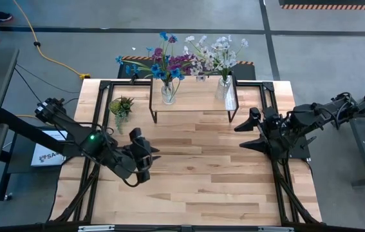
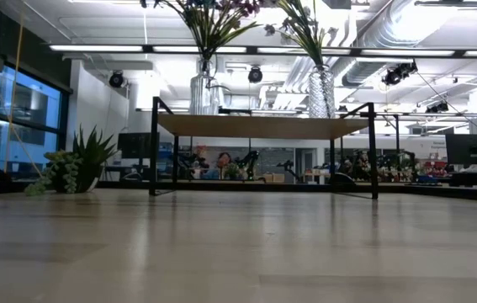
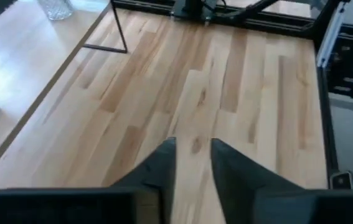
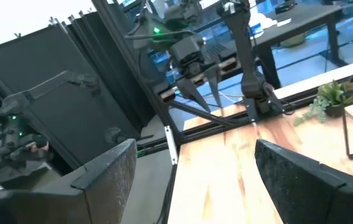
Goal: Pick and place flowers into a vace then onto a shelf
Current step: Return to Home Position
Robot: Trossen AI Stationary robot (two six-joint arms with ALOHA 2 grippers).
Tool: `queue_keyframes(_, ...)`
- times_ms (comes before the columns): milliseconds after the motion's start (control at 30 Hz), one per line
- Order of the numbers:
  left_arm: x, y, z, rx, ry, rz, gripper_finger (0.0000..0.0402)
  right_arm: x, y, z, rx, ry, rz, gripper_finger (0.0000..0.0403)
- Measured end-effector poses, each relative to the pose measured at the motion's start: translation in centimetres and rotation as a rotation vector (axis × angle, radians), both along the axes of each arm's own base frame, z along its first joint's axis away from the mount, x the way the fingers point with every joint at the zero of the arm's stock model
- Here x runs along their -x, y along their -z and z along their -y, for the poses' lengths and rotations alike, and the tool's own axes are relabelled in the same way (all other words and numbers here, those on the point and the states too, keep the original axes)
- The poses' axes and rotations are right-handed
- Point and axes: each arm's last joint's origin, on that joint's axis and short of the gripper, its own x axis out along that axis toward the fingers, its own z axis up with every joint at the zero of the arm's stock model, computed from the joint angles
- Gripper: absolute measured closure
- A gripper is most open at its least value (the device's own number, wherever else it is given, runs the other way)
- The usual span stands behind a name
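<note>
Two clear glass vases stand on the shelf (image 1: pixel 195 98) at the table's far middle. The left vase (image 1: pixel 168 93) holds purple and blue flowers (image 1: pixel 163 63); the right vase (image 1: pixel 224 87) holds white and pale pink flowers (image 1: pixel 217 51). In the low view both vases (image 2: pixel 203 88) (image 2: pixel 322 93) stand upright on the shelf top (image 2: pixel 259 126). My left gripper (image 1: pixel 151 154) hovers over the table, near and left of the shelf, its fingers (image 3: pixel 164 158) a narrow gap apart with nothing between them. My right gripper (image 1: pixel 246 132) waits wide open at the table's right, holding nothing.
A small green potted plant (image 1: pixel 121 106) sits on the table left of the shelf. Black frame rails (image 1: pixel 275 167) run along the table's sides. Bare wood (image 1: pixel 201 174) lies between the two arms and toward the near edge.
</note>
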Motion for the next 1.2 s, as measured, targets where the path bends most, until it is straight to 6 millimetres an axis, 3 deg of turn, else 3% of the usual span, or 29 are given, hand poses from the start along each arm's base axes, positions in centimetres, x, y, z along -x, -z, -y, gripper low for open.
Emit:
queue_keyframes(133,1.1,-0.3,-0.7,-0.01,0.014,-0.047,0.031,0.0,0.0,0.0,0.0,0.01,0.001,0.0086)
queue_keyframes(267,2.6,-1.5,-1.8,-0.013,-0.052,0.015,0.0336,0.0,0.0,0.0,0.005,0.015,0.002,0.0086)
queue_keyframes(600,8.0,-4.7,-5.5,0.017,-0.068,0.116,0.0351,0.7,-0.4,0.3,0.065,0.013,0.044,0.0086)
queue_keyframes(1200,15.2,-6.6,-8.9,-0.006,0.075,0.222,0.0351,7.5,-2.3,3.2,0.118,-0.001,0.263,0.0086)
